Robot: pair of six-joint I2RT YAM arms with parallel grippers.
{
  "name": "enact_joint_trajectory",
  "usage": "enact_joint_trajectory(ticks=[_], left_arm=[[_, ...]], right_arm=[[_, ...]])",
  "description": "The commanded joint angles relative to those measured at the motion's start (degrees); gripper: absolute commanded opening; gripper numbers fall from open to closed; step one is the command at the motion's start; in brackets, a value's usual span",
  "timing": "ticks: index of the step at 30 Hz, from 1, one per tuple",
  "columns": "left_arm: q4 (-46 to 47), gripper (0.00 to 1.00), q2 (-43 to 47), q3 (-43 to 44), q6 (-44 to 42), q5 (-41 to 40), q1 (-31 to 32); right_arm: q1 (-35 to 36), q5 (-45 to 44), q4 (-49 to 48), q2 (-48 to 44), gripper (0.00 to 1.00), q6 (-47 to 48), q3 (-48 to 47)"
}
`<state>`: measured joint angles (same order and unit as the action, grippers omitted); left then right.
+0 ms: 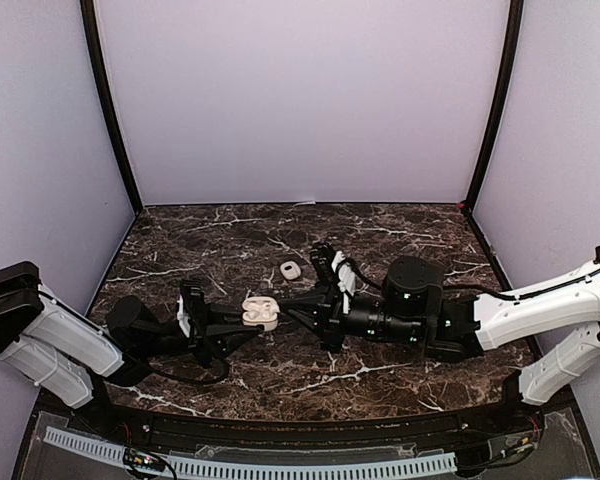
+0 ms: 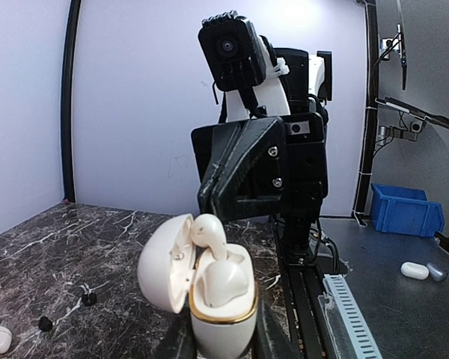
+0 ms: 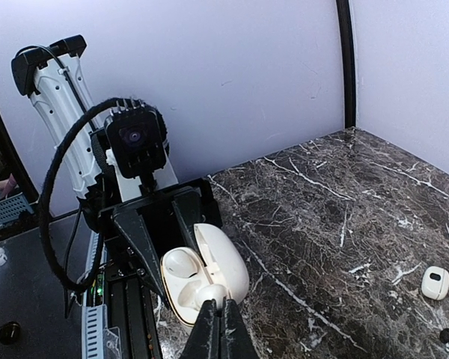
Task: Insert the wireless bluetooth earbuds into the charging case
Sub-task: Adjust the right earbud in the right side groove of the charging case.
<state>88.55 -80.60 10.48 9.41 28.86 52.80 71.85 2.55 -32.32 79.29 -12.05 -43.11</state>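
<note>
Nearest the arm bases, the left end effector [image 2: 223, 323] is clamped on the base of the open white charging case [image 1: 260, 312], one finger on either side. It holds the case upright above the counter [image 1: 400, 240] with the lid swung back.

A white earbud [image 2: 209, 233] stands in one of the case's wells. Its lower part is inside, but its rounded top rises clear of the gold rim, so it looks entered rather than fully seated. The right end effector [image 3: 223, 321] faces the case with its fingers pressed together and nothing between them. The tips meet the top of that earbud, which looks like a push rather than a grip.

The second well shows as a pale oval in the right wrist view. I cannot tell whether a bud already lies in it or whether it is bare.

Farther out on the counter, well apart from the held case, lies a small white pebble-shaped case [image 1: 290, 270]. Near it are two tiny black buds [image 2: 88, 299], loose on the marble.

By my reading, the task is partly done. One white bud is in its slot and needs pressing home. The other slot needs checking, and the black buds remain outside any case.
</note>
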Motion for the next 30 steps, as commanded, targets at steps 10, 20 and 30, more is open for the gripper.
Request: enact_joint_trajectory(ticks=[10, 20, 30], left_arm=[[1.66, 0.00, 1.76, 0.46, -0.41, -1.79, 0.29], [-1.36, 0.00, 2.90, 1.10, -1.43, -1.81, 0.29], [-1.36, 0.00, 2.64, 1.52, -1.20, -0.34, 0.29]], right_arm=[[0.85, 5.46, -0.45, -0.19, 0.00, 1.31, -1.02], [0.85, 9.38, 3.39, -4.79, 0.00, 3.81, 1.64], [0.84, -2.30, 6.92, -6.76, 0.05, 3.01, 1.70]])
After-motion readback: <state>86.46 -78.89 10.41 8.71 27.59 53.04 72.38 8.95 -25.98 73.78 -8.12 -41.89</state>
